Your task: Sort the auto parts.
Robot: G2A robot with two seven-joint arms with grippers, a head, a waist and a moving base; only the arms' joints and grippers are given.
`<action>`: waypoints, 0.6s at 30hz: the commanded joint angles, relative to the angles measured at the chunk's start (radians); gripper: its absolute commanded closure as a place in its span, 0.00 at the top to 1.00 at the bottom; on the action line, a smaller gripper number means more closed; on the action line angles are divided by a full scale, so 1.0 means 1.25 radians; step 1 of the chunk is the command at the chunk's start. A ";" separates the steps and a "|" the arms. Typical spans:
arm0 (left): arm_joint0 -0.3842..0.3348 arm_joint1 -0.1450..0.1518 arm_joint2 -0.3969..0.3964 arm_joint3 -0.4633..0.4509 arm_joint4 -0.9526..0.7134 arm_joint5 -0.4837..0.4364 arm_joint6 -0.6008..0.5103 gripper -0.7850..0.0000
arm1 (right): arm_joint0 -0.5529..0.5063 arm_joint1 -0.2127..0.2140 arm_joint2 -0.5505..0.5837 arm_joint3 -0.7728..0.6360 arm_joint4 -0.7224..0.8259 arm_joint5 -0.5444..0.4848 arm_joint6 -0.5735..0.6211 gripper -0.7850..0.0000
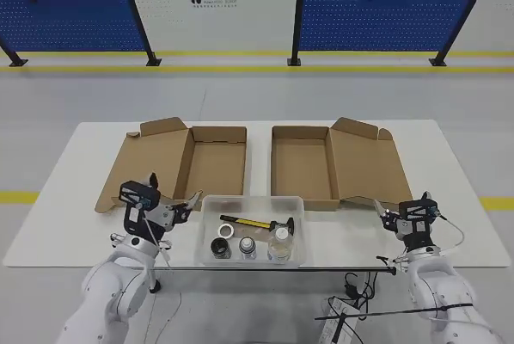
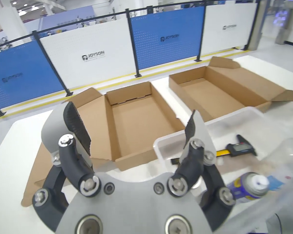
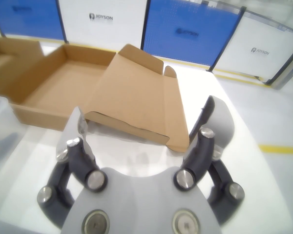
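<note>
A clear plastic bin (image 1: 296, 203) at the table's front middle holds a yellow-and-black caliper (image 1: 247, 223), a roll of white tape (image 1: 226, 231), a dark jar (image 1: 220, 249), a small can (image 1: 247, 248) and a clear bottle (image 1: 280, 245). Behind it lie two open cardboard boxes, one left (image 1: 216, 168) and one right (image 1: 301, 168). My left gripper (image 1: 181, 209) stands open just left of the bin, nothing between its fingers. My right gripper (image 1: 388, 215) is open near the table's front right, by the right box's flap (image 3: 141, 103). The left wrist view shows the caliper (image 2: 239, 148) and can (image 2: 246, 187).
The white table (image 1: 59, 224) has bare room at its left and right ends. Both boxes' lids lie folded outward on the table. Blue and white fence panels (image 1: 223, 21) stand across the floor behind.
</note>
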 commanded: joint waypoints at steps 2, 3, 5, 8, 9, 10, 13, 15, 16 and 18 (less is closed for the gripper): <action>0.006 0.001 0.027 -0.063 -0.003 -0.053 -0.046 1.00 | 0.000 0.000 0.000 0.000 0.000 0.000 0.000 1.00; 0.008 0.002 0.036 -0.077 -0.002 -0.073 -0.065 1.00 | 0.000 0.000 0.000 0.000 0.000 0.000 0.000 1.00; 0.011 0.003 0.055 -0.103 -0.019 -0.110 -0.097 1.00 | 0.000 0.000 0.000 0.000 0.000 0.000 0.000 1.00; 0.015 0.005 0.074 -0.129 -0.034 -0.154 -0.144 1.00 | 0.000 0.000 0.000 0.000 0.000 0.000 0.000 1.00; 0.017 0.005 0.082 -0.133 -0.035 -0.168 -0.156 1.00 | 0.000 0.000 0.000 0.000 0.000 0.000 0.000 1.00; 0.020 0.006 0.091 -0.136 -0.040 -0.182 -0.167 1.00 | 0.000 0.000 0.000 0.000 0.000 0.000 0.000 1.00; 0.024 0.008 0.110 -0.147 -0.032 -0.211 -0.192 1.00 | 0.000 0.000 0.000 0.000 0.000 0.000 0.000 1.00; 0.032 0.009 0.126 -0.152 -0.032 -0.234 -0.197 1.00 | 0.000 0.000 0.000 0.000 0.000 0.000 0.000 1.00; 0.035 0.010 0.130 -0.155 -0.032 -0.239 -0.197 1.00 | 0.000 0.000 0.000 0.000 0.000 0.000 0.000 1.00; 0.041 0.011 0.134 -0.156 -0.024 -0.247 -0.190 1.00 | 0.000 0.000 0.000 0.000 0.000 0.000 0.000 1.00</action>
